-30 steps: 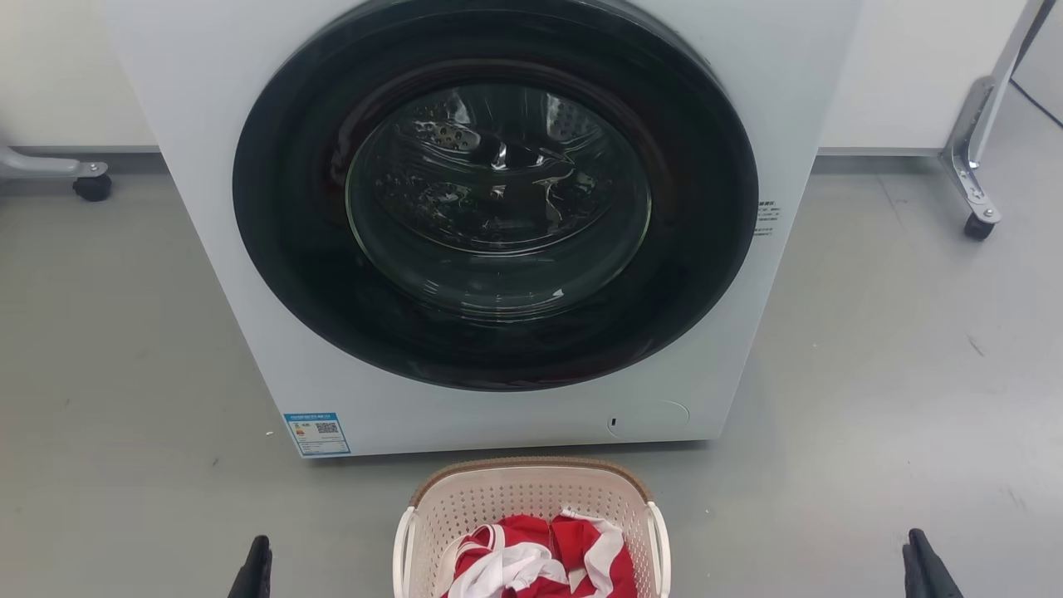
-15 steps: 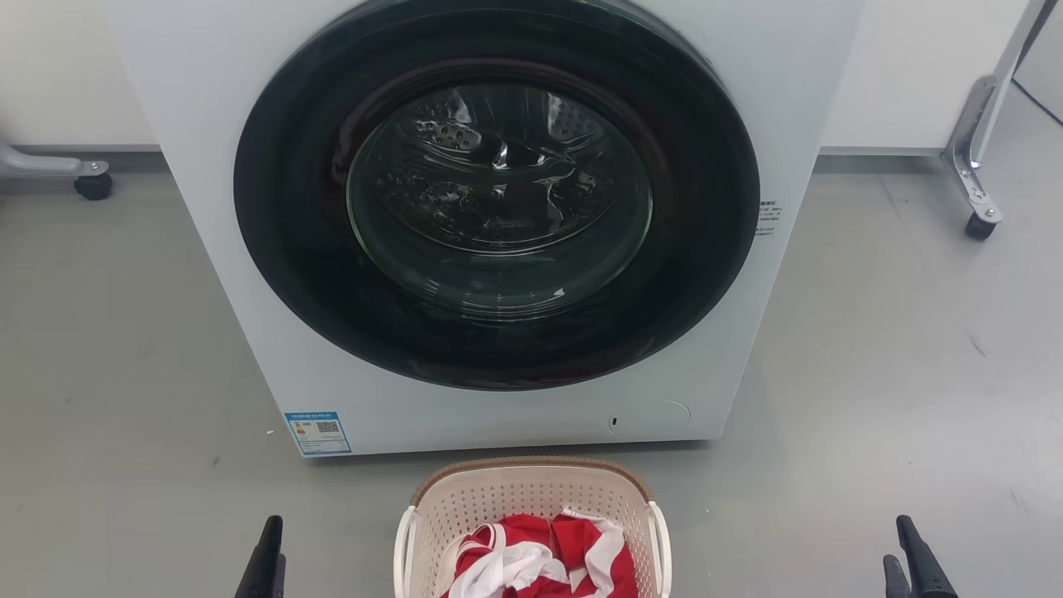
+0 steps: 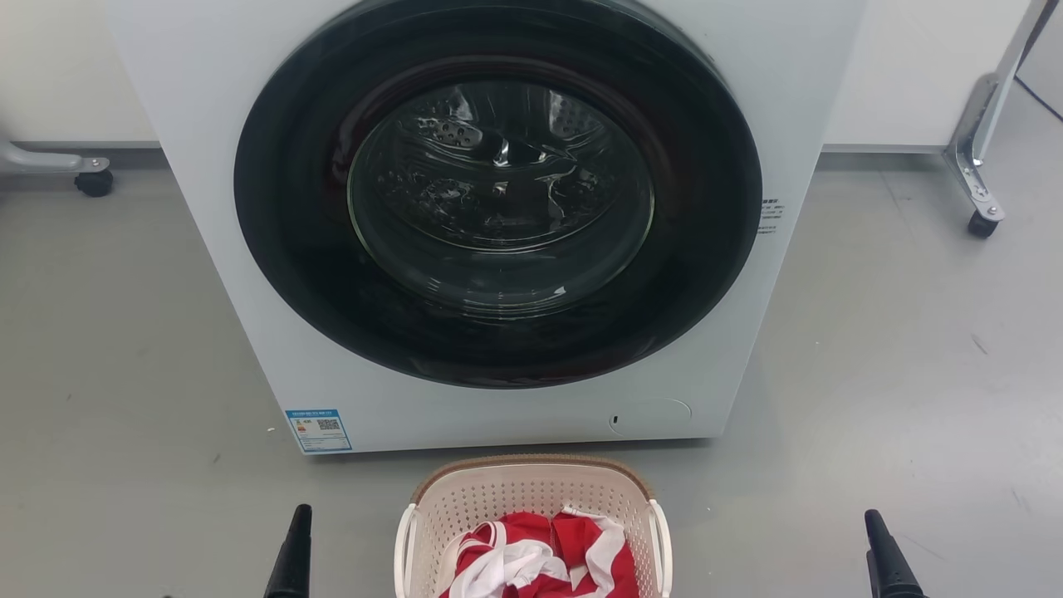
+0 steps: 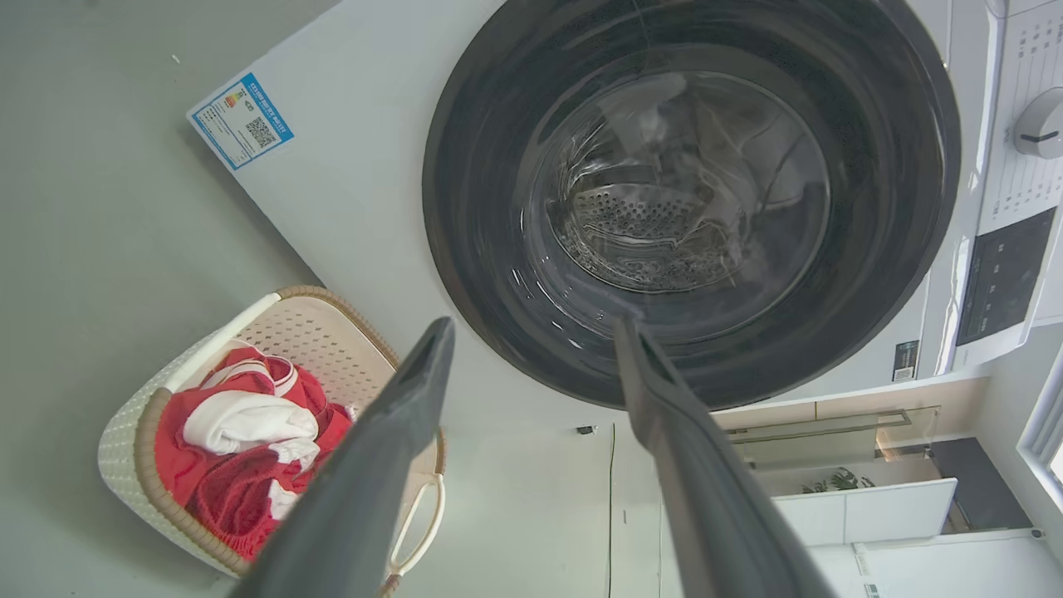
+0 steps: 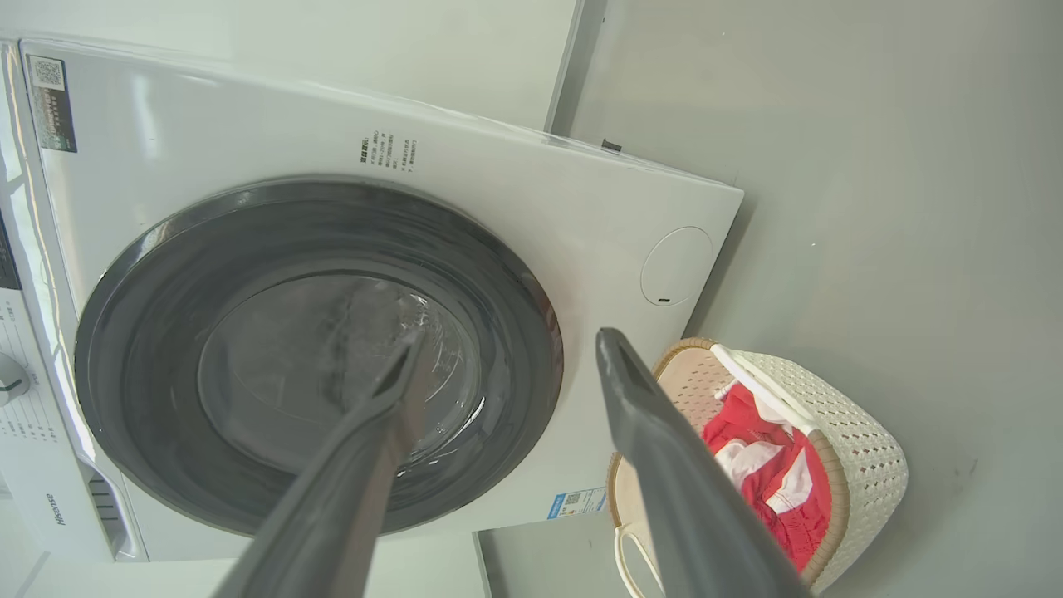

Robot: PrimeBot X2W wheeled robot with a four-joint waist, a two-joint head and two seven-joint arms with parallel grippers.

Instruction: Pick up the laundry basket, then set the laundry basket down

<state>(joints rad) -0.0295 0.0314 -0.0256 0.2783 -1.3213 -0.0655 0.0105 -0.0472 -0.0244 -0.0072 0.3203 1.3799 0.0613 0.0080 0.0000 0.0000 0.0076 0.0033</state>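
The laundry basket (image 3: 531,494) is cream perforated plastic with a brown woven-look rim and white side handles. It stands on the grey floor just in front of the washing machine and holds red and white clothes (image 3: 536,556). My left gripper (image 3: 297,525) hangs to the basket's left and my right gripper (image 3: 876,531) further off to its right, both apart from it. In the left wrist view the left gripper (image 4: 533,325) is open and empty, with the basket (image 4: 307,332) at lower left. The right gripper (image 5: 508,336) is also open and empty, the basket (image 5: 864,448) at lower right.
A white front-loading washing machine (image 3: 208,124) with its round dark door (image 3: 498,191) shut rises right behind the basket. Metal frame legs on casters stand at far left (image 3: 91,181) and far right (image 3: 982,223). Grey floor (image 3: 872,374) lies on both sides.
Both grippers have come up further into the head view and moved inward toward the basket. The basket has not moved.
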